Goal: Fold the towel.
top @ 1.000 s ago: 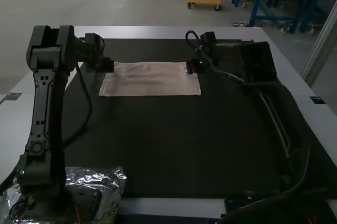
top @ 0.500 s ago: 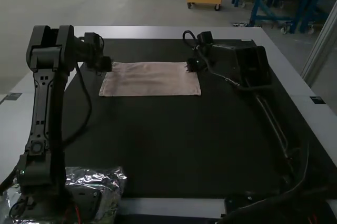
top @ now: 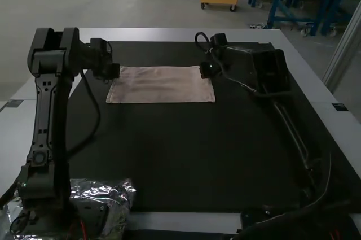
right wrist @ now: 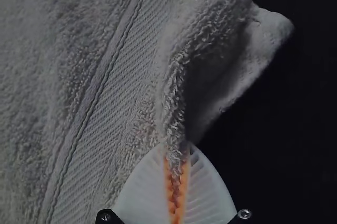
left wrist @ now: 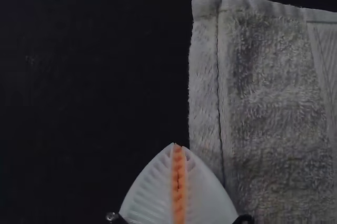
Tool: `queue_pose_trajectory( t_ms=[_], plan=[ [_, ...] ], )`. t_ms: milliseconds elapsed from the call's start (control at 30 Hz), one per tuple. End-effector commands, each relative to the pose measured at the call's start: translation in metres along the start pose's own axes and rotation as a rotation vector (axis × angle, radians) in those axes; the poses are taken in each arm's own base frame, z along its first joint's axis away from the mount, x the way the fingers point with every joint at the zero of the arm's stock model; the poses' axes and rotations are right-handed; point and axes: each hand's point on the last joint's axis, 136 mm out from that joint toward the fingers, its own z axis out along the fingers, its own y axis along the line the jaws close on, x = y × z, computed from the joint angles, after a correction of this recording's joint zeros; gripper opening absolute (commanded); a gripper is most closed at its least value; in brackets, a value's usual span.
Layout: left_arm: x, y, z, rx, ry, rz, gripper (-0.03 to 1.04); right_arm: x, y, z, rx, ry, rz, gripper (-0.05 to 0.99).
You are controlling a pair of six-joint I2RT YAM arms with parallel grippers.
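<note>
A pale towel [top: 161,84] lies flat for most of its length on the dark mat [top: 169,155] toward the far side of the bench [top: 169,35], with an arm at each end. We see the right end effector [right wrist: 179,153] gripping a raised ridge of cloth near one end, just beside the woven band, while a loose flap curls up next to it. The left end effector [left wrist: 178,146] is closed at the opposite end, its fingertips together against the hem, and we make out no cloth between them. From the looped pile we judge the towel light, soft and limp, in no danger of breaking but quick to sag wherever it is not held. The pile should give the fingers good purchase; the flatter woven band may slide a little more. For the left side, we would open the fingers and pinch the stitched hem close to its corner, where the doubled cloth is likely firmest. How many layers lie there we cannot tell, so a shallow pinch might lift only the top one. With both ends held, we expect a slow, level lift to limit drooping and wrinkles.
</note>
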Motion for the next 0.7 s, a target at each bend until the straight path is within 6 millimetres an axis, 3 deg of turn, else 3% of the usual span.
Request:
queue_pose_trajectory(
  t_ms=[0, 333, 500, 533, 600, 667],
  plan=[
    [-0.029, -0.01, -0.027, 0.065, -0.056, 0.026, 0.02, -0.022, 0.005, -0.021, -0.039, -0.032, 0.016, -0.02],
    [-0.053, -0.013, -0.054, 0.089, -0.119, 0.03, 0.02, -0.033, -0.004, -0.041, -0.03, -0.039, 0.041, -0.02],
    [-0.055, -0.012, -0.054, 0.081, -0.143, 0.069, 0.02, -0.039, -0.001, -0.045, -0.039, -0.052, 0.04, -0.02],
    [-0.053, -0.013, -0.052, 0.081, -0.14, 0.077, 0.1, -0.038, 0.001, -0.044, -0.041, -0.05, 0.037, -0.02],
    [-0.049, -0.011, -0.048, 0.079, -0.133, 0.078, 0.37, -0.035, 0.003, -0.041, -0.045, -0.043, 0.038, -0.02],
    [-0.044, -0.011, -0.042, 0.076, -0.126, 0.077, 0.49, -0.036, 0.007, -0.041, -0.049, -0.042, 0.033, -0.02]
  ],
)
